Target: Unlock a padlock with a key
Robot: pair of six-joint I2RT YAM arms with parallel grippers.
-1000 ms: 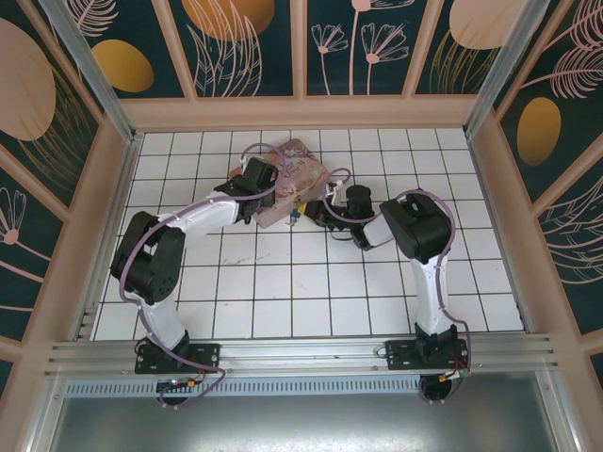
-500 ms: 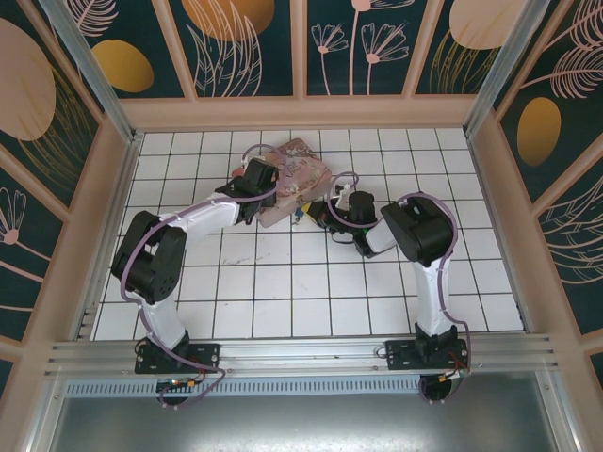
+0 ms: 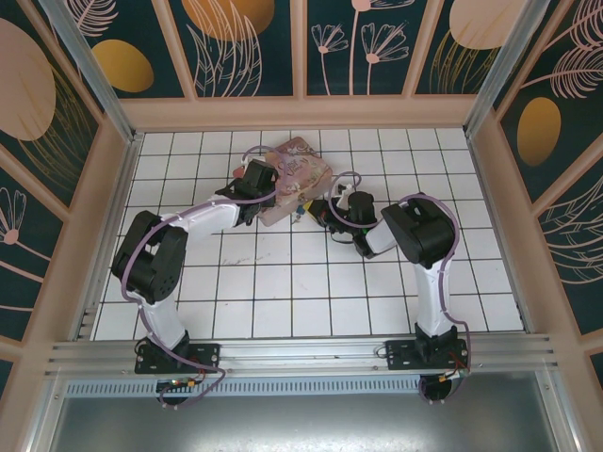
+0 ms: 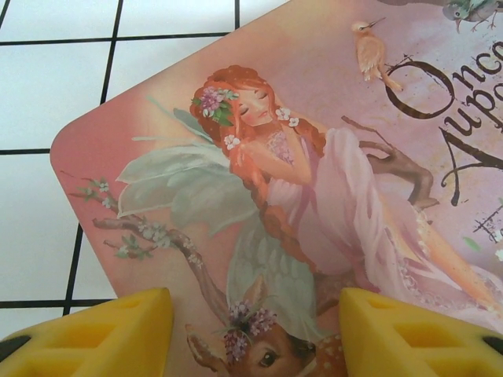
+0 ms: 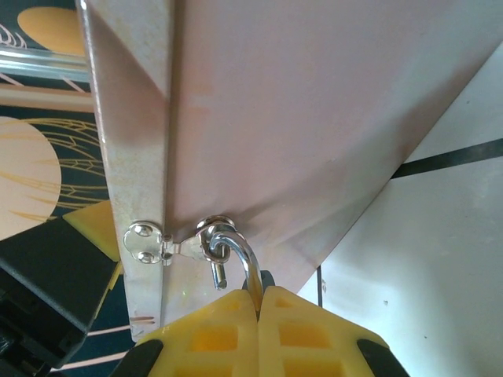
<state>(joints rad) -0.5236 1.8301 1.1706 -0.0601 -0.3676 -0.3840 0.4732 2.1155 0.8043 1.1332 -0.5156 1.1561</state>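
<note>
now the right gripper (image 5: 258, 302) pinches the padlock (image 5: 247, 259), its shackle (image 5: 229, 232) hooked in the tin's (image 5: 314, 118) hasp (image 5: 145, 242), while the left gripper's (image 4: 253, 314) jaws stand half-open over the lid (image 4: 314, 157): steadying the lock, i judge; next, the open lock must come off the hasp.

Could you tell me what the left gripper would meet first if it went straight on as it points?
Probably the lid of the pink tin box, straight ahead of the left gripper; the depth is unclear.

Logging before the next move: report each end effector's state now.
Left end effector: open above the tin box, holding nothing.
Right end effector: closed on the padlock at its shackle.
</note>
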